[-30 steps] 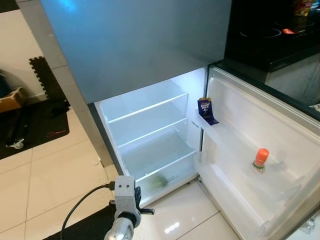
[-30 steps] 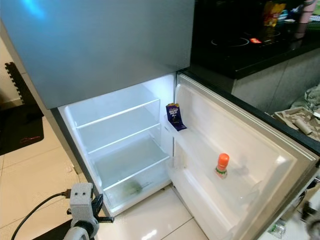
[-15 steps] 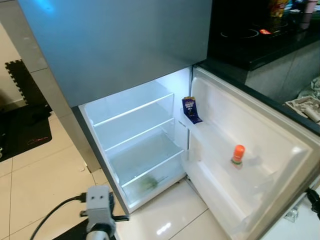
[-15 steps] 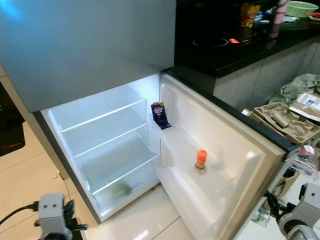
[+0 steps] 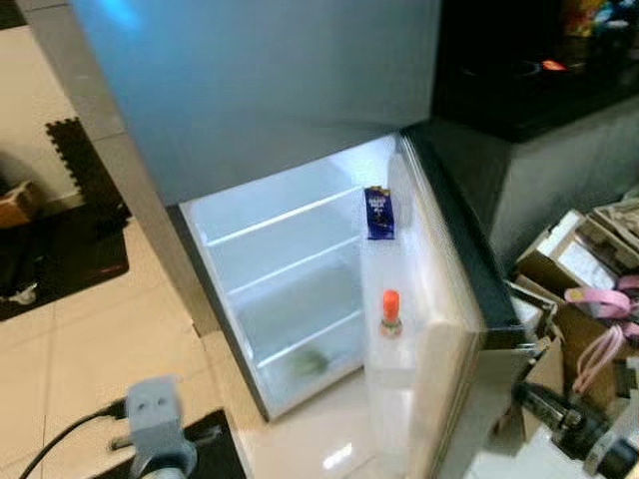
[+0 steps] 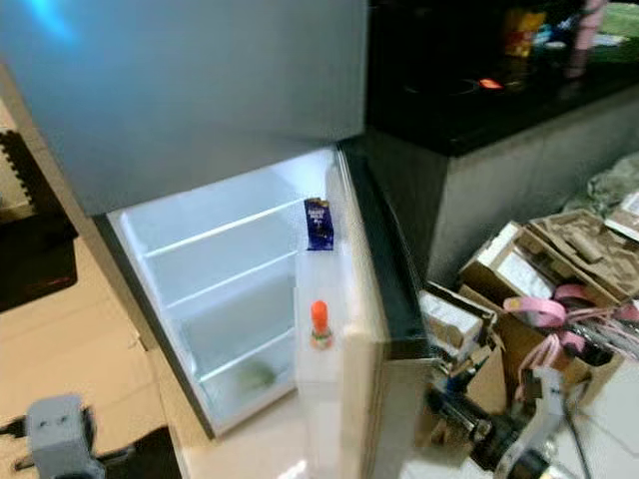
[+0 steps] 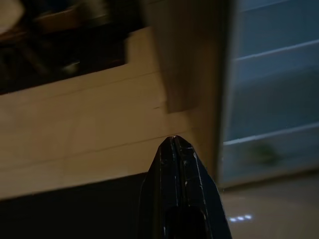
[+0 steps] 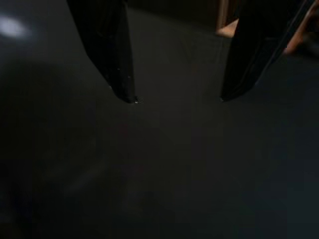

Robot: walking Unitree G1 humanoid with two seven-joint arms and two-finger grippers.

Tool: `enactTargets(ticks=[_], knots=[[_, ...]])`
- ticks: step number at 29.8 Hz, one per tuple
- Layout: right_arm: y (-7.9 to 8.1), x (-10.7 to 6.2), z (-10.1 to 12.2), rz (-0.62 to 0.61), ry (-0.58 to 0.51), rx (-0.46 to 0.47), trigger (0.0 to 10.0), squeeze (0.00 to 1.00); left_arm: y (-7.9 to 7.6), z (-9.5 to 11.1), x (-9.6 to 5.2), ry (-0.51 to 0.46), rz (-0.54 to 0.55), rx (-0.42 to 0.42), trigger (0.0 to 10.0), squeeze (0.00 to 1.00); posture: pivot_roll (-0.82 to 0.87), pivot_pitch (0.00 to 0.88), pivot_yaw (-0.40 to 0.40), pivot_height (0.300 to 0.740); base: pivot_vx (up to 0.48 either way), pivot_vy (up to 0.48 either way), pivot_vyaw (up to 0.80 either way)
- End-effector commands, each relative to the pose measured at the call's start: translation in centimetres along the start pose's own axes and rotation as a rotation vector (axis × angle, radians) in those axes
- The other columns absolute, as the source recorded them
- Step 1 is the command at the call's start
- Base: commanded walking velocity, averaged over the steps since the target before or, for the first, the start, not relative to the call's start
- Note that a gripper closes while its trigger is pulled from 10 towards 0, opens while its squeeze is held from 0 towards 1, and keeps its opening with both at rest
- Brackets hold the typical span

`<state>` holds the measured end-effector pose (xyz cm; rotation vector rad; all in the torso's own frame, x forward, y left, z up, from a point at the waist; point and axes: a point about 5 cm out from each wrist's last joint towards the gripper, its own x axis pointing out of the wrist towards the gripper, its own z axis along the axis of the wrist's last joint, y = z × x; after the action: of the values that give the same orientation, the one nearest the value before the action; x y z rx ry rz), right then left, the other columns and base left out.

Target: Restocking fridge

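The tall grey fridge (image 5: 250, 90) stands in front of the robot. Its top door is shut. Its white bottom door (image 5: 429, 289) swings out on the right side, and the camera sees it nearly edge on. The bright white inside of the fridge (image 5: 285, 269) has two glass shelves (image 5: 290, 215) with nothing on them. Something small and green (image 5: 310, 361) lies in the bottom drawer, but it is too blurry to tell what it is.

A small dark blue carton (image 5: 378, 214) stands in the top pocket of the door. A little bottle with an orange cap (image 5: 390, 312) stands upright in the same door pocket, nearer the robot.

The left gripper (image 7: 174, 147) is low on the left, over the pale tiled floor (image 5: 90, 329) near the fridge's bottom corner. Its two black fingers are pressed together and hold nothing. The left arm's grey wrist block (image 5: 153, 411) shows at the near left.

The right gripper (image 8: 177, 99) is low on the right, close to the outside of the door. Its two black fingers (image 8: 107, 55) are spread wide apart with nothing between them. What lies past them is very dark.

On the right, brown cardboard boxes (image 5: 564, 259) and pink straps (image 5: 599, 299) lie on the floor. A black counter (image 5: 529, 90) is far on the right. A black mat (image 5: 60, 249) lies on the floor at the left.
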<state>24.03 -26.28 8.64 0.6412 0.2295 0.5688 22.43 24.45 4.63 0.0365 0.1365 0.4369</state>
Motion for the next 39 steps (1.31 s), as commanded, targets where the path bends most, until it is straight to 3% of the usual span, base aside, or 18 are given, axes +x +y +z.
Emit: enactTargets(ticks=[1,3,5,8,10,11,15,16,23,25,28,31,32,33,34,35,37,39], knots=[[-0.4,-0.1,-0.7,-0.043,0.028,-0.024,10.0,0.0,0.9,-0.3,-0.1,0.003,0.036,0.025,10.0,0.0,-0.05,0.122,0.088,0.74,0.0,0.0,0.0],[-1.3,0.0,-0.9,-0.119,0.038,-0.068,10.0,0.0,0.9,-0.2,0.0,0.003,0.044,0.021,10.0,0.0,-0.05,0.122,0.088,0.74,0.0,0.0,0.0],[-3.6,-0.4,-1.2,-0.351,0.069,-0.147,10.0,0.0,0.9,-0.1,0.0,0.001,0.049,0.019,10.0,0.0,-0.05,0.12,0.087,0.74,0.0,0.0,0.0],[-5.9,-1.5,-1.0,-0.632,0.101,-0.231,10.0,0.0,0.8,0.0,-0.1,-0.006,0.049,0.019,10.0,0.0,-0.05,0.12,0.087,0.74,0.0,0.0,0.0],[-6.3,-1.9,-1.1,-0.698,0.129,-0.251,10.0,0.0,0.8,0.1,-0.1,-0.012,0.045,0.023,10.0,0.0,-0.05,0.122,0.088,0.74,0.0,0.0,0.0],[-6.7,-2.5,-1.3,-0.783,0.197,-0.319,10.0,0.0,0.6,0.2,-0.2,-0.023,0.039,0.033,10.0,0.0,-0.05,0.123,0.088,0.74,0.0,0.0,0.0],[-7.0,-2.9,-1.2,-0.858,0.203,-0.354,10.0,0.0,0.6,0.2,-0.3,-0.021,0.045,0.022,10.0,0.0,-0.05,0.126,0.09,0.74,0.0,0.0,0.0],[-7.1,-3.0,-1.1,-0.899,0.161,-0.339,10.0,0.0,0.5,0.3,-0.4,-0.026,0.052,0.017,10.0,0.0,-0.05,0.128,0.091,0.74,0.0,0.0,0.0],[-7.7,-2.9,-2.0,-0.949,0.159,-0.369,10.0,0.0,0.9,0.8,-1.1,-0.068,0.108,0.046,10.0,0.0,-0.04,0.131,0.092,0.74,0.0,0.0,0.0],[-7.8,-3.1,-2.5,-0.964,0.179,-0.373,10.0,0.0,0.1,2.0,-1.3,-0.151,0.038,0.078,10.0,0.0,-0.04,0.133,0.09,0.74,0.0,0.0,0.0],[-7.8,-3.2,-2.9,-0.972,0.191,-0.371,10.0,0.0,-1.5,4.4,-1.8,-0.279,-0.08,0.048,10.0,0.0,-0.04,0.135,0.09,0.74,0.0,0.0,0.0],[-7.8,-3.2,-3.0,-0.972,0.192,-0.371,10.0,0.0,-1.9,6.0,-1.9,-0.345,-0.096,0.04,10.0,0.0,-0.04,0.136,0.091,0.74,0.0,0.0,0.0],[-7.4,-2.5,-2.9,-0.913,0.176,-0.377,10.0,0.0,-1.9,7.1,-1.7,-0.382,-0.085,0.034,10.0,0.0,-0.04,0.136,0.092,0.74,0.0,0.0,0.0],[-6.1,-0.8,-2.7,-0.749,0.121,-0.374,10.0,0.0,-1.8,8.7,-1.3,-0.438,-0.069,0.024,10.0,0.0,-0.04,0.136,0.092,0.74,0.0,0.0,0.0],[-6.1,-0.8,-2.7,-0.749,0.121,-0.374,10.0,0.0,-1.8,8.7,-1.3,-0.438,-0.069,0.024,10.0,0.0,-0.04,0.136,0.092,0.74,0.0,0.0,0.0],[-5.4,0.0,-2.6,-0.666,0.09,-0.369,10.0,0.0,-1.9,9.3,-1.2,-0.458,-0.067,0.021,10.0,0.0,-0.04,0.136,0.092,0.74,0.0,0.0,0.0],[-5.4,0.0,-2.6,-0.666,0.09,-0.369,10.0,0.0,-1.9,9.3,-1.2,-0.458,-0.067,0.021,10.0,0.0,-0.04,0.136,0.092,0.74,0.0,0.0,0.0],[-3.8,1.6,-2.6,-0.515,0.098,-0.423,10.0,0.0,-2.8,12.6,-0.4,-0.564,-0.102,-0.026,10.0,0.0,-0.05,0.138,0.088,0.74,0.0,0.0,0.0]])
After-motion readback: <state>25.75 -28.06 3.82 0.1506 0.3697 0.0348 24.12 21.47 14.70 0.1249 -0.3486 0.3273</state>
